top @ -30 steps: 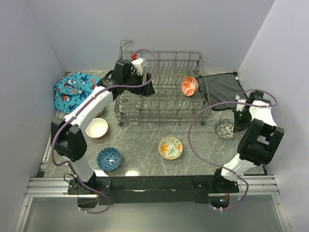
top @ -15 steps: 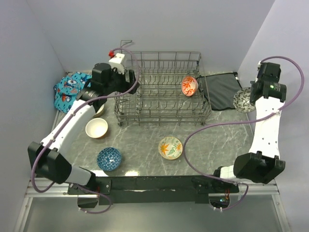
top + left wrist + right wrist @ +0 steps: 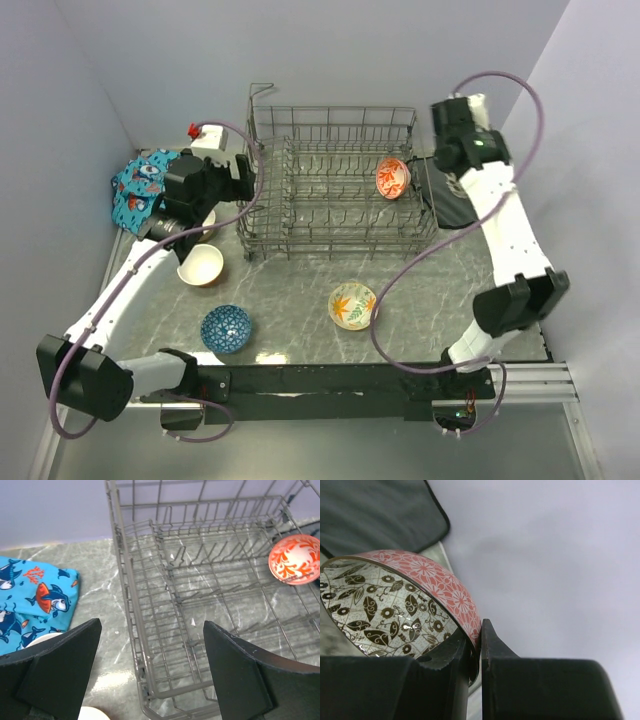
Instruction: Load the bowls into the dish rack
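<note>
The grey wire dish rack point(image 3: 330, 200) stands at the back middle and fills the left wrist view point(image 3: 200, 605). An orange-red patterned bowl point(image 3: 393, 178) stands on edge among its tines at the right point(image 3: 295, 559). My right gripper point(image 3: 477, 630) is shut on the rim of a bowl point(image 3: 395, 605) that is black-and-white patterned inside and pink-red outside. It holds the bowl in the air beside the rack's right end point(image 3: 452, 165). My left gripper point(image 3: 152, 625) is open and empty over the rack's left edge point(image 3: 243, 180). A cream bowl point(image 3: 200, 265), a blue bowl point(image 3: 226, 328) and an orange-leaf bowl point(image 3: 353, 305) sit on the table.
A blue shark-print cloth point(image 3: 150, 185) lies left of the rack point(image 3: 35, 600), with a pale bowl rim point(image 3: 45, 639) at its edge. A flat dark mat point(image 3: 465, 195) lies right of the rack point(image 3: 370, 510). Walls close in at the back and on both sides.
My right arm lifted the black-and-white bowl off the table at the right and carried it back and left toward the rack's right end. My left arm drew back left off the rack.
</note>
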